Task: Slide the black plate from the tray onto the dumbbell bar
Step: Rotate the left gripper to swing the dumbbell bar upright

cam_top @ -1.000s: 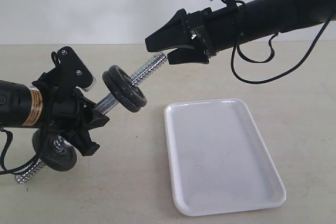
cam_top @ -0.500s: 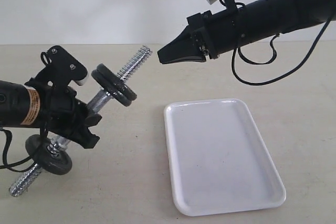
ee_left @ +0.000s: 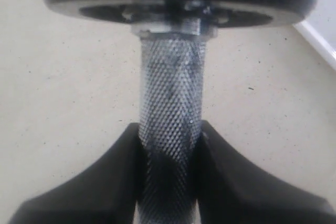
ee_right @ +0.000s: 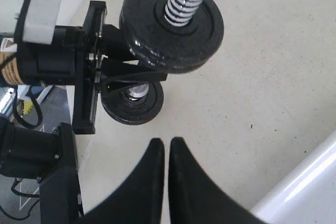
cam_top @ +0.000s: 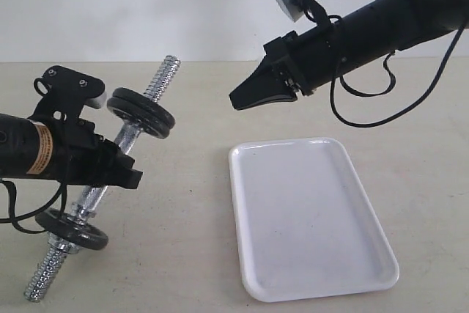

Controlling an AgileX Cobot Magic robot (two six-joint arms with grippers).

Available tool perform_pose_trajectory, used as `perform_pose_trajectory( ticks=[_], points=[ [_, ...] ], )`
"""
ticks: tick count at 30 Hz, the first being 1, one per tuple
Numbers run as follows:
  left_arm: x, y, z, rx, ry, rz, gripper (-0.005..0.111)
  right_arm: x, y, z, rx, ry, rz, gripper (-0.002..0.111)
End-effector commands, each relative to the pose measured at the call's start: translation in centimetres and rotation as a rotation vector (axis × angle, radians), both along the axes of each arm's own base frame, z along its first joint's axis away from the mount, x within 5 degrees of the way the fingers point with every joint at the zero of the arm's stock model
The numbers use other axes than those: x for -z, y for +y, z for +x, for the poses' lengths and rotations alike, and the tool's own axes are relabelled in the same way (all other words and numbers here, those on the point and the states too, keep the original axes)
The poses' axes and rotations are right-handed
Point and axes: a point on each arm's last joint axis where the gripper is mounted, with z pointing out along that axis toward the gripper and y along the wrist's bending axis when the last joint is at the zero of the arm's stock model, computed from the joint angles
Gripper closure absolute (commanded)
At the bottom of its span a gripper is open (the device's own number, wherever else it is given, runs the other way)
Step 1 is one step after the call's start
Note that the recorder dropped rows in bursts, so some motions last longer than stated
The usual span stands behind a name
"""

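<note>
Plates number three, every one on the single dumbbell bar: two black plates stacked just beyond the left claw toward the bar's raised end, and a third black plate on the claw's other side, lower down. The left claw is clamped on the bar's knurled middle. The bar's long axis runs slantwise, its upper threaded tip pointing up and away from that claw, its lower tip down near the table. The right claw, fingers pressed together on nothing, hangs well apart from the bar. One white tray lies below and beside it.
</note>
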Motion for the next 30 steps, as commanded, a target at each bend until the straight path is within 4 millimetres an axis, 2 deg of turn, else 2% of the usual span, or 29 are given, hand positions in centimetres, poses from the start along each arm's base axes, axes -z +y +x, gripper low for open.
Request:
perform_pose_trajectory(
  ticks=[1,9,14,22,30],
  points=[
    [-3.8,-1.4,0.6,0.018,-0.1,-0.207,0.102,-0.6,-0.1,-0.2,-0.019,-0.019,-0.016,0.109],
    [-3.8,-1.4,0.6,-0.077,-0.045,-0.303,0.102,-0.4,-0.2,-0.3,-0.011,0.005,-0.031,0.109],
    [-3.1,-1.7,0.8,-0.132,0.015,-0.37,0.102,-0.3,-0.3,-0.3,-0.011,0.016,-0.048,0.109],
    [-1.1,-2.6,0.9,-0.104,0.118,-0.424,0.102,-0.3,-0.3,-0.3,-0.01,0.02,-0.053,0.109],
    [-0.5,-2.8,1.0,-0.104,0.148,-0.443,0.102,-0.3,-0.3,-0.3,-0.011,0.02,-0.056,0.109]
  ],
)
